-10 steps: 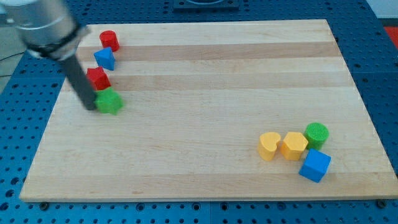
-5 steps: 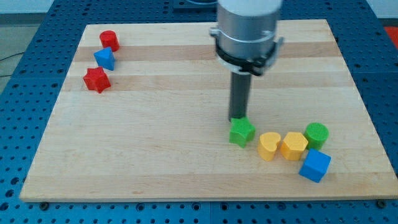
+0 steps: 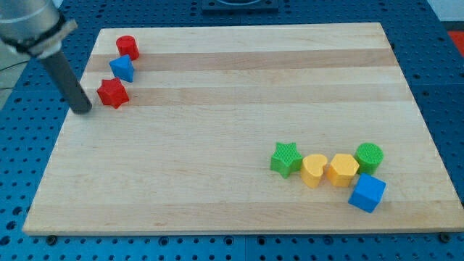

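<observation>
My tip (image 3: 82, 111) rests on the board near its left edge, just left of the red star block (image 3: 113, 93), with a small gap between them. Above the red star sit a blue block (image 3: 122, 68) and a red cylinder (image 3: 127, 47). At the lower right a green star block (image 3: 286, 159) lies against a yellow heart block (image 3: 313, 170), followed by a yellow hexagon block (image 3: 343, 169), a green cylinder (image 3: 369, 156) and a blue cube (image 3: 367, 192).
The wooden board (image 3: 232, 94) lies on a blue perforated table. The rod's body slants up to the view's upper left corner.
The rod has left the green star at the lower right and swung across to the left edge beside the red star. The green star has settled against the yellow heart.
</observation>
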Controlling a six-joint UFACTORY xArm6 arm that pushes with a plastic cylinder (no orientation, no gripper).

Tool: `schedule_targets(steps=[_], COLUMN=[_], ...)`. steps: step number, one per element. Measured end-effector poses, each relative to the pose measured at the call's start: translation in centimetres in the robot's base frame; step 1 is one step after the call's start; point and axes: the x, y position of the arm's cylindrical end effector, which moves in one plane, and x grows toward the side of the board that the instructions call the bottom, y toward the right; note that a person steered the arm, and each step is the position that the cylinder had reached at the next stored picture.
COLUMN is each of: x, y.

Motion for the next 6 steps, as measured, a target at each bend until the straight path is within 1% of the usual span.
schedule_targets(steps=[1,2,3,4,5,6], x=[-0.9,-0.5,-0.5,2.6,5.3,1.7], y=[5.7,15.6,24.0,31.5,37.2,35.2])
